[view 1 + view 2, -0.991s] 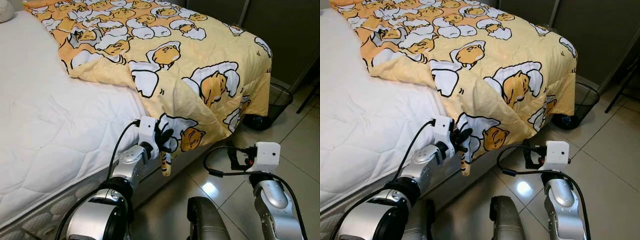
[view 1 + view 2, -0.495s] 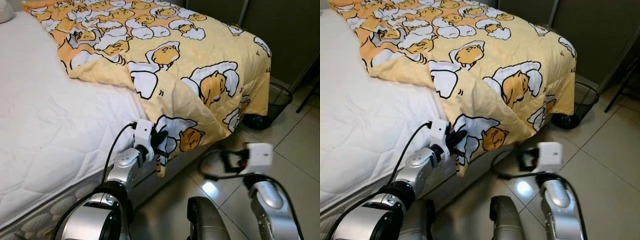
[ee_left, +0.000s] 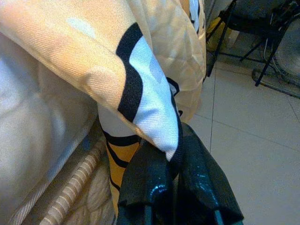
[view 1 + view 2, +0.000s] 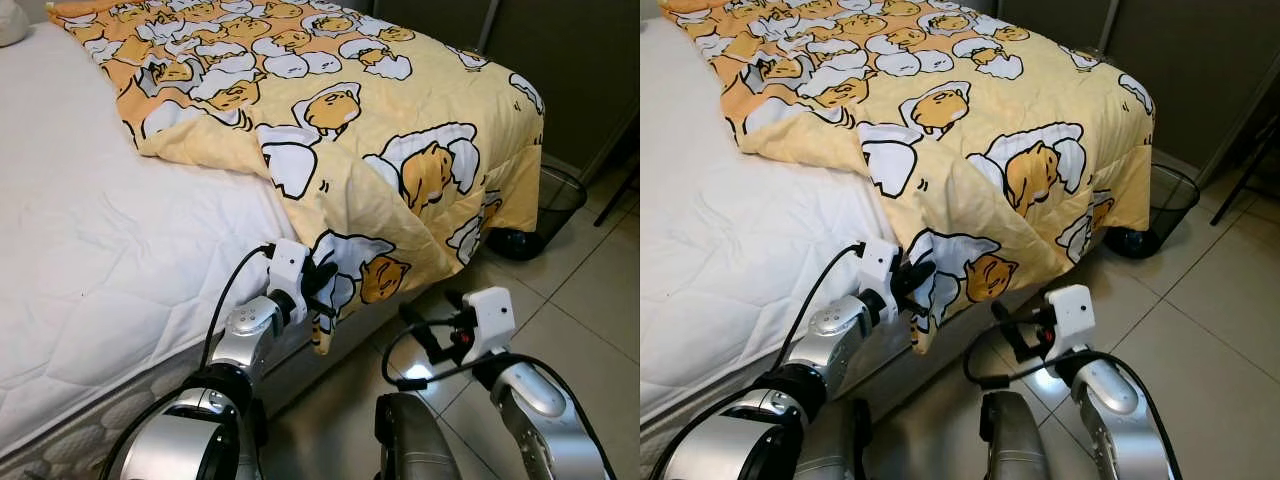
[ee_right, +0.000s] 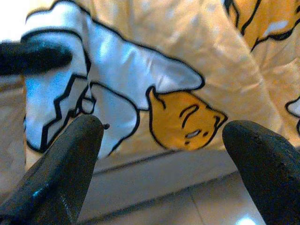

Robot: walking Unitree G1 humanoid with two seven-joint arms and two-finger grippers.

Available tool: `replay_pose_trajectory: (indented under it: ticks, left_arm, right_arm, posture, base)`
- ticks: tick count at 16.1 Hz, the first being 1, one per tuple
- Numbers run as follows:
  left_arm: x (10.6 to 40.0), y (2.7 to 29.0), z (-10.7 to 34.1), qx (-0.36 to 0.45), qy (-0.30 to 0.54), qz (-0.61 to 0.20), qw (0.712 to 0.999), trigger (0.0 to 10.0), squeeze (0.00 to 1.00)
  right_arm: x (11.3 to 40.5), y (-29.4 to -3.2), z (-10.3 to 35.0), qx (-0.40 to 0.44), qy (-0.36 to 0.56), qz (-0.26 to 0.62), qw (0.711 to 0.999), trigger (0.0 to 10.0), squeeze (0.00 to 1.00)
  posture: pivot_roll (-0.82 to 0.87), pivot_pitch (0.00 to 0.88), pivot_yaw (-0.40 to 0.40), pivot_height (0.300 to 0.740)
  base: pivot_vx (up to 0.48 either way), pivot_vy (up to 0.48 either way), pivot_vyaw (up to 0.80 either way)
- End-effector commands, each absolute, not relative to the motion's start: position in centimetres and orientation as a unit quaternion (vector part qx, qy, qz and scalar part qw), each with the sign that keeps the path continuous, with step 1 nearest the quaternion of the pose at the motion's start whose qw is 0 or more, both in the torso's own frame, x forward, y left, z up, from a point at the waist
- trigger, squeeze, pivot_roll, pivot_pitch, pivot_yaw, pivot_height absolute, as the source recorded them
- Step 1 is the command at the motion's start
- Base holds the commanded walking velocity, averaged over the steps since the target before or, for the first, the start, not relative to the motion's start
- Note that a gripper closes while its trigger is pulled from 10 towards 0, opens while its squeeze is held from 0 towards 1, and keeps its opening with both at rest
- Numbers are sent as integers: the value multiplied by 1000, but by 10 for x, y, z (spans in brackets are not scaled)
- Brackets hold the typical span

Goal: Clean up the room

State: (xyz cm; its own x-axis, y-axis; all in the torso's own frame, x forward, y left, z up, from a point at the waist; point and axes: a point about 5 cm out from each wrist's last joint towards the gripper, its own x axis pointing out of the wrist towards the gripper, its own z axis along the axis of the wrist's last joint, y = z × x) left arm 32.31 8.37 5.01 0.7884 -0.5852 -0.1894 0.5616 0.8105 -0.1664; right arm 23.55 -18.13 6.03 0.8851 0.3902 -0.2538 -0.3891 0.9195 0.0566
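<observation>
Jaws of the left gripper are closed on the lower corner of the yellow blanket, at the side edge of the bed; in the left wrist view the black fingers pinch a fold of the fabric printed with a white-and-black pattern. Jaws of the right gripper stand wide apart and hold nothing; the gripper hangs above the floor, near the hanging edge of the blanket but apart from it, and in the right wrist view its fingers frame the printed cloth.

The blanket, yellow with a cartoon egg print, covers the far part of the bed and drapes over the foot end toward the floor. The white quilted mattress lies bare on the near part. The floor is light glossy tile with a bright reflection between the arms. A black mesh wastebasket stands on the floor just beside the foot of the bed. Dark panels stand behind it.
</observation>
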Motion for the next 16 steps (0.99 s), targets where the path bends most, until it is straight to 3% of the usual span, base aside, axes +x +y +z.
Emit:
replay_pose_trajectory:
  ticks: [1, 11, 16]
  left_arm:
    - [323, 84, 53, -36, 107, -313, 943, 0, 0]
    - [314, 107, 46, -3, 106, -341, 934, 0, 0]
    - [295, 125, 30, 8, 116, -338, 934, 0, 0]
  right_arm:
    - [235, -179, 63, -1, 131, 209, 969, 10000, 0]
    - [223, -175, 61, 21, 163, 260, 952, 10000, 0]
    - [219, -176, 59, 23, 173, 266, 948, 10000, 0]
  posture:
    - [-164, 0, 33, 587]
    - [-155, 0, 22, 587]
    - [-143, 0, 15, 587]
  base:
    - [0, 0, 0]
    - [0, 0, 0]
    - [0, 0, 0]
